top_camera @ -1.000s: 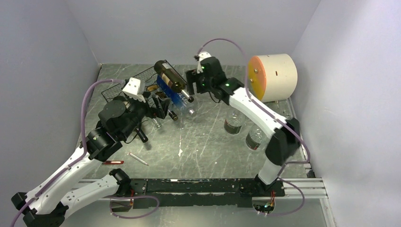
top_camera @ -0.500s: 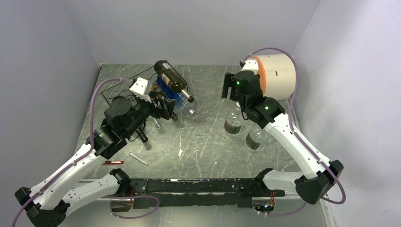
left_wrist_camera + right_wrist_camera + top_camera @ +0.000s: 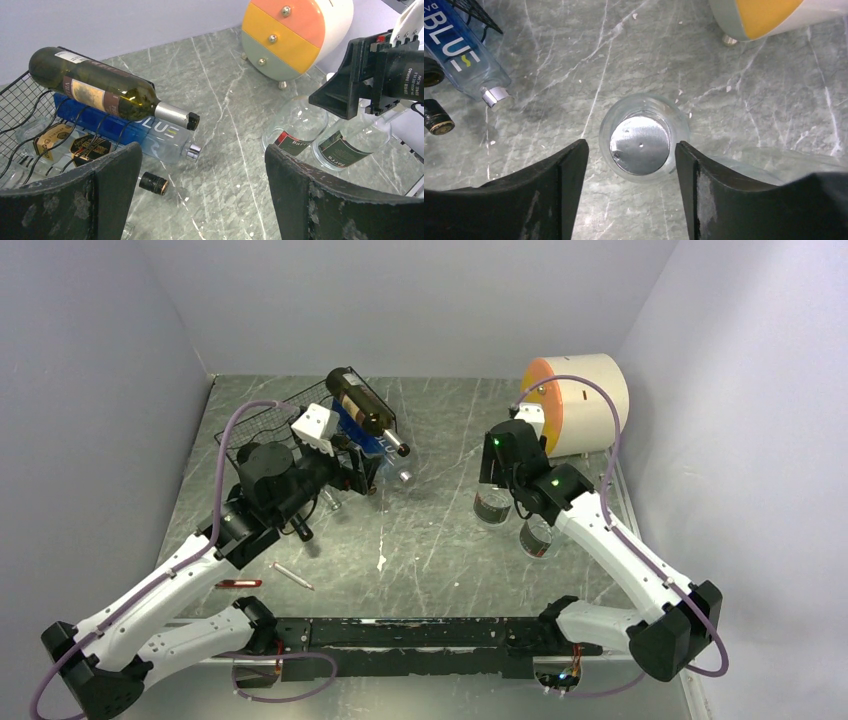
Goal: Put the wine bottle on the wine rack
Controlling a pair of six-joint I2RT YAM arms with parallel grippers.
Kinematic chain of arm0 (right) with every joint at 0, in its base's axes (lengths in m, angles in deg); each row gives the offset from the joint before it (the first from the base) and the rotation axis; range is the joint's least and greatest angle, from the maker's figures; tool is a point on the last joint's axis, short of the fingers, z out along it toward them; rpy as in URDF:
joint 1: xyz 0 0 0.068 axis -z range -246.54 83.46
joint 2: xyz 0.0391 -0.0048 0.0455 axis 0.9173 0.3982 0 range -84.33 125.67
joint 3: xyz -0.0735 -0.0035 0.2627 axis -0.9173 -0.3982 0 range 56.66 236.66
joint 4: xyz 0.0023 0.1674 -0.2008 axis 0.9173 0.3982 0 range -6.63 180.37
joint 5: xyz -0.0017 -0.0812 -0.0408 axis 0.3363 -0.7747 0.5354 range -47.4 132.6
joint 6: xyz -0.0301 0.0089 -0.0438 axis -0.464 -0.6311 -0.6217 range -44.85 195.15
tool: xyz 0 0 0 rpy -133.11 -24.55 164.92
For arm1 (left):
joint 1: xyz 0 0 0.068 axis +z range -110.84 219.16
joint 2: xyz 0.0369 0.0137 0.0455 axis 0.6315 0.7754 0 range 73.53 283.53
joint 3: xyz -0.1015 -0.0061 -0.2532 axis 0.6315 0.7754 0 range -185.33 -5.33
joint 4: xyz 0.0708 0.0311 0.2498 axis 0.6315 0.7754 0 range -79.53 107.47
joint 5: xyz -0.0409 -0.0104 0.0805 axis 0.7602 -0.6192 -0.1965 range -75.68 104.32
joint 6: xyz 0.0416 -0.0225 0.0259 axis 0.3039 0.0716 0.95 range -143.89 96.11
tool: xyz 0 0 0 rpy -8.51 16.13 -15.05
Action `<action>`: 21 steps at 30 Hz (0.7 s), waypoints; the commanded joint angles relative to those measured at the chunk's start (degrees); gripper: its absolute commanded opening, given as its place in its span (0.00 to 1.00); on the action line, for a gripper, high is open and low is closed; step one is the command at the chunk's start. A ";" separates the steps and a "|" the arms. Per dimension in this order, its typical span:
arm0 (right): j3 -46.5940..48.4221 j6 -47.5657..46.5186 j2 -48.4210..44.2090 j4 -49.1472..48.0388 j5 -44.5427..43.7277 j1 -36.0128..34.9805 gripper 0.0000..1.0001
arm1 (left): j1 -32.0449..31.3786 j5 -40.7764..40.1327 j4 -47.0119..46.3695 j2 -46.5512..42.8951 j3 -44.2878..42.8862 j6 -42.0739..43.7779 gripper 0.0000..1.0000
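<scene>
Right gripper (image 3: 631, 144): fingers spread, pointing down at a slant, one on each side of a silver cap; a gap shows on both sides of the cap, and contact with the glass below cannot be told.
Clear wine bottle (image 3: 641, 145): upright on the desk (image 3: 440, 540), right of centre, directly under the right gripper, dark label on its side.
Second clear bottle (image 3: 537, 535): upright, just beside the first, nearer and to the right.
Drawer unit (image 3: 585, 400): round cream body, orange, yellow and green fronts, at the far right corner behind both clear bottles.
Left gripper (image 3: 202, 150): fingers spread wide, nothing between them, held high just beside the near right end of the rack.
Wine rack (image 3: 260, 430): black wire mesh, far left of the desk.
Dark green wine bottle (image 3: 105, 92): lying on the rack's top tier, neck pointing out to the right past the wire.
Blue-lettered bottle (image 3: 160, 132): clear, lying in the tier below, silver cap sticking out.
Small dark-capped bottle (image 3: 152, 183): lying low at the rack's front edge.
Pen (image 3: 290, 575): on the desk near the left arm, apart from the rack.
</scene>
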 commanded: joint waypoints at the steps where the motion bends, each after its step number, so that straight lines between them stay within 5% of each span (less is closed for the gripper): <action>1: 0.02 1.26 0.16 -0.90 -0.25 0.27 0.62 | -0.08 2.34 -2.40 0.07 -1.41 0.89 0.96; 6: 0.69 0.86 2.18 -0.80 -1.16 0.28 0.48 | 0.00 1.44 -2.20 0.26 -1.57 1.01 0.96; 13: 1.09 -0.51 3.69 -3.42 2.68 0.36 0.11 | -0.10 0.19 -1.41 0.72 -1.88 1.09 0.96; 21: 3.27 -1.15 7.06 -13.54 9.19 0.35 0.00 | -0.02 -1.14 -0.51 0.67 -2.11 0.56 0.96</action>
